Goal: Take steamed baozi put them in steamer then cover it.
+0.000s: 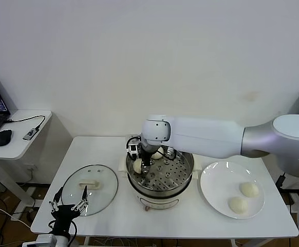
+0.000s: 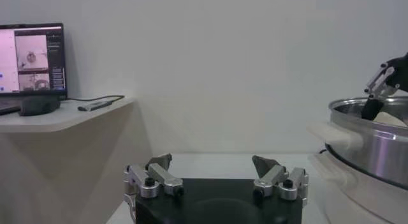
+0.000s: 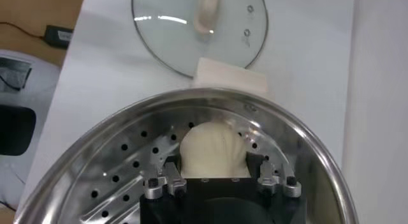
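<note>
Head view, two baozi in steamer [image 1: 162,177], two on plate [image 1: 211,193]

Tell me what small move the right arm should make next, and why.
Probably open the right gripper and let go: it is shut on a baozi that already sits low on the steamer tray, beside another bun. Two buns wait on the white plate. The left gripper hangs open by the glass lid.
</note>
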Available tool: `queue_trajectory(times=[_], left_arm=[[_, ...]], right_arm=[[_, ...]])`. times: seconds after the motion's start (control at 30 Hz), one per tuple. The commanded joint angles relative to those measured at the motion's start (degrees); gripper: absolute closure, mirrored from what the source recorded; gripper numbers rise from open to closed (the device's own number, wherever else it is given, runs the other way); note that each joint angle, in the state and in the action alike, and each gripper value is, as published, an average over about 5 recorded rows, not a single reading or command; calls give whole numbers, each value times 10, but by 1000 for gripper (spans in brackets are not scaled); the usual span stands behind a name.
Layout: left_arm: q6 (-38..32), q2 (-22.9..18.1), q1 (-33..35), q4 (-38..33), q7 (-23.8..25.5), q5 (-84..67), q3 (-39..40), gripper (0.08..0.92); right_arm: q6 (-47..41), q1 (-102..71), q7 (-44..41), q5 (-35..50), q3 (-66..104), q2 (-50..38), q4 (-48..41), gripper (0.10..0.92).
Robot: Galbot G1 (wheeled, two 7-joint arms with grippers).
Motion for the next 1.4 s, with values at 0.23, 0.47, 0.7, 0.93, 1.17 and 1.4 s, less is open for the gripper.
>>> queue_trajectory(times=[0.23, 0.47, 0.7, 0.93, 1.17, 1.4], left_arm=[[0, -1, 0, 0, 0, 0, 0, 177], [0, 0, 2, -4, 0, 0, 0, 177], [0, 5, 1, -5, 1, 0, 0, 177], [1, 12, 1, -5, 2, -1, 4, 177], [1, 12, 0, -2, 1, 0, 8, 177], [-1, 10, 5, 0, 2, 2, 7, 177]], right_arm=[[-9, -14, 8, -5, 8, 15, -19, 332], [3, 59, -58, -6, 12, -40, 36, 208], [55, 156, -140, -33, -5, -169, 118, 202], [105, 187, -185, -86, -36, -336, 208, 203], [187, 119, -214, -177, -12, -480, 231, 203], [236, 31, -226, -269, 21, -561, 230, 203]])
